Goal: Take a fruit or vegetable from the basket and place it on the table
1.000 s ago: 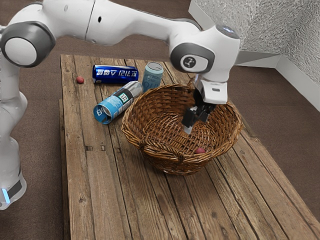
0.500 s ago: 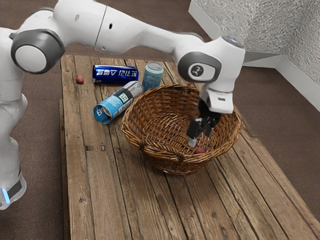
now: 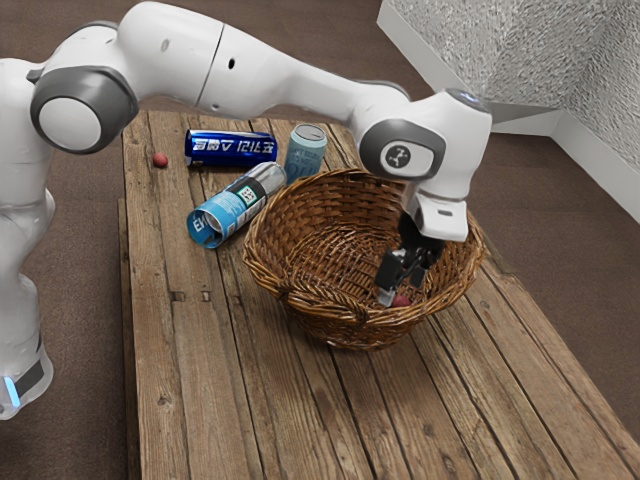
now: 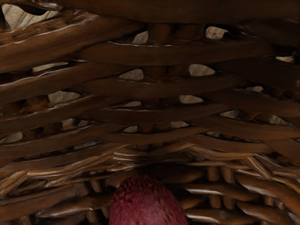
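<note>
The red fruit lies low inside the basket, by its near wall, a little toward the exterior view's right. The gripper reaches down inside the weave, released, fingers apart at the fruit, presumably to straddle it before closing; lifting straight up should then spare the rim. The basket's open mouth leaves room for this approach. Beyond it, a pale can stands upright; toward the exterior view's left, a light-blue can and a dark-blue can lie on their sides, with a small red ball farther left. The table is worn planking, over brown floor, with a rough grey wall at far right.
</note>
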`<control>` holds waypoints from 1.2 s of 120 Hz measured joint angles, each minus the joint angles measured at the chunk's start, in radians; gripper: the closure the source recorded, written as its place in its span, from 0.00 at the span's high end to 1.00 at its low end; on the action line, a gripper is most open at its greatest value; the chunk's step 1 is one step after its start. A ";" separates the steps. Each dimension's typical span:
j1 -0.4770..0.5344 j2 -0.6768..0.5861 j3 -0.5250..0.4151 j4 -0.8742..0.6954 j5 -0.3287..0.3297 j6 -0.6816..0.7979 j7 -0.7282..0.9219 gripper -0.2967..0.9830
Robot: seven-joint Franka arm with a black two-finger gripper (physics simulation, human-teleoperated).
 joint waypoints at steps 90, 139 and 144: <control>-0.002 0.018 -0.004 -0.009 0.003 0.018 -0.015 0.44; -0.004 -0.057 0.003 -0.007 0.011 0.000 -0.022 0.35; -0.004 -0.107 0.011 -0.031 0.016 -0.013 -0.023 0.35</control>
